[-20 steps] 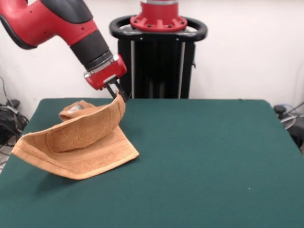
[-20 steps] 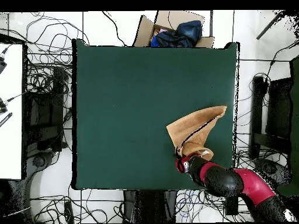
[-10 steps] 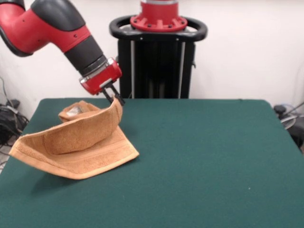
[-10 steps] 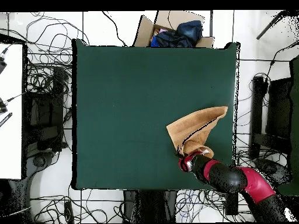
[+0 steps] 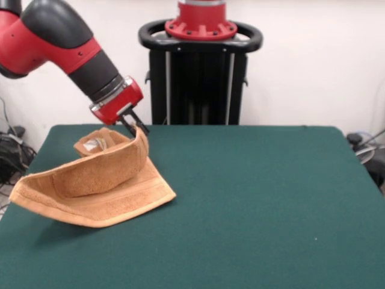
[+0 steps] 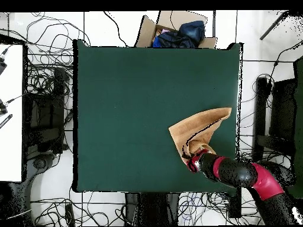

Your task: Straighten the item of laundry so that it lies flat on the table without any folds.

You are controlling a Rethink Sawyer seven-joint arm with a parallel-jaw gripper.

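Observation:
The orange-tan towel (image 5: 99,183) lies folded near the left edge of the green table (image 5: 252,205) in the front view. One corner of it is lifted and curls over the rest. My gripper (image 5: 137,129) is shut on that raised corner. A small white tag (image 5: 91,144) shows inside the curl. From overhead, the towel (image 6: 198,131) sits near the table's right edge, with the gripper (image 6: 192,162) at its lower corner close to the bottom edge of the table (image 6: 130,106).
A cardboard box with dark blue cloth (image 6: 177,31) stands beyond the table's top edge in the overhead view. Cables cover the floor all round. The towel's far corner (image 5: 15,195) hangs at the table's left edge.
My gripper has moved left in the front view, pulling the raised corner with it, so the fold curls further over the towel. Overhead, the arm has swung right.

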